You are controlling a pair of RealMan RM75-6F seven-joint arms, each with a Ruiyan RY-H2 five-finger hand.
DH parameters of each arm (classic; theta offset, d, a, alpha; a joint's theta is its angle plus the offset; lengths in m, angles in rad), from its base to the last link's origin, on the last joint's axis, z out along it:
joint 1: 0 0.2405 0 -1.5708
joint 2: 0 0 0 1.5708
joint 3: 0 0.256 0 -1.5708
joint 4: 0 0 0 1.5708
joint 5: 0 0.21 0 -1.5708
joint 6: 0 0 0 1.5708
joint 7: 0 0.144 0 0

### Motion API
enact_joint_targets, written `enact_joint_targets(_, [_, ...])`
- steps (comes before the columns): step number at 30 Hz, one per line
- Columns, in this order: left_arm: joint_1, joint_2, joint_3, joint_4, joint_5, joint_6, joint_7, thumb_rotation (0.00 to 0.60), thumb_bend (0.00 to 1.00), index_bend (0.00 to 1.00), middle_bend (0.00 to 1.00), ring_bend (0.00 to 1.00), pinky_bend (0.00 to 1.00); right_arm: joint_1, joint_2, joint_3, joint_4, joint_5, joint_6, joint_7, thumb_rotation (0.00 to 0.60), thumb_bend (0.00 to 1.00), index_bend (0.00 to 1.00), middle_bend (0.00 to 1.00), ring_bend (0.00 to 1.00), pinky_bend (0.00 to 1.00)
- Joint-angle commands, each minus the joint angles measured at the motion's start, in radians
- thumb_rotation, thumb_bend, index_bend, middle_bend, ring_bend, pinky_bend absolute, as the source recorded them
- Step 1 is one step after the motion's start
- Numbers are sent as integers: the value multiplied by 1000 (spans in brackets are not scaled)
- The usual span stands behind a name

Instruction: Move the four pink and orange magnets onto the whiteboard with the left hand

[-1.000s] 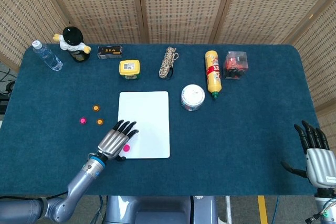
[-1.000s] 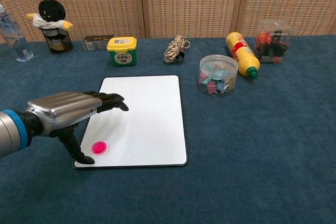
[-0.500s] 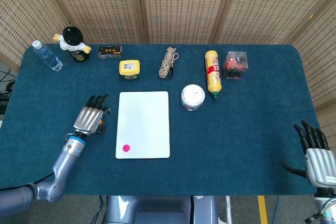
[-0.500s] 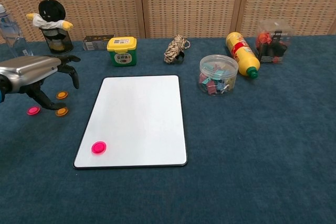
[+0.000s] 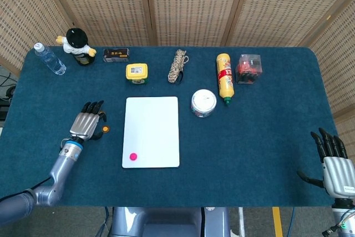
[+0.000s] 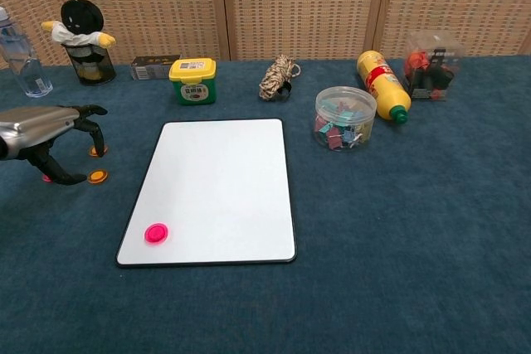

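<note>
1. Nearest me, at the front right edge of the desk [image 5: 249, 137], the right hand [image 5: 334, 165] sits idle with fingers apart and nothing in it, just where it was a second ago.

2. One pink magnet [image 6: 155, 233] lies on the whiteboard [image 6: 216, 188], in its near left corner. A second ago the left hand was directly over it; now that hand has gone and the magnet lies alone, so I'd count one of the four as delivered.

3. The left hand [image 5: 87, 124] has swung left off the board and come down over the loose magnets on the cloth. In the chest view it is arched, palm down, fingertips pointing at the desk, fingers curved but apart; I see nothing held in it yet.

4. Just right of that hand, an orange magnet [image 6: 98, 177] lies free between hand and board. A second orange magnet [image 6: 98, 151] peeks out behind the fingers, a little farther back. A sliver of pink under the hand looks like the other pink magnet [image 6: 47, 177], mostly hidden. I'd say the hand is settling to pick one of these three, which one I can't tell.

5. Along the far edge stand a water bottle [image 5: 49, 58], a yellow box [image 5: 136, 72] and a mustard bottle [image 5: 224, 76], none disturbed.
</note>
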Motion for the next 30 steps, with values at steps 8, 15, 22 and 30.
enact_joint_targets(8, [2, -44, 9, 64, 19, -10, -28, 600, 315, 402, 0, 0, 0, -1, 1, 0, -1, 1, 0, 1, 600, 0, 0, 0, 0, 0])
enact_joint_targets(15, [0, -61, 9, 84, 17, -17, -18, 600, 320, 503, 0, 0, 0, -1, 2, 0, -2, 3, -2, 5, 600, 0, 0, 0, 0, 0])
enact_joint_targets(22, [1, -60, 2, 77, 12, -12, -7, 600, 335, 552, 0, 0, 0, 0, 4, 0, -4, 4, -4, 9, 600, 0, 0, 0, 0, 0])
enact_joint_targets(30, [5, 15, 8, -130, 120, 63, -36, 600, 332, 552, 0, 0, 0, 0, 5, 0, -6, 4, -5, 9, 600, 0, 0, 0, 0, 0])
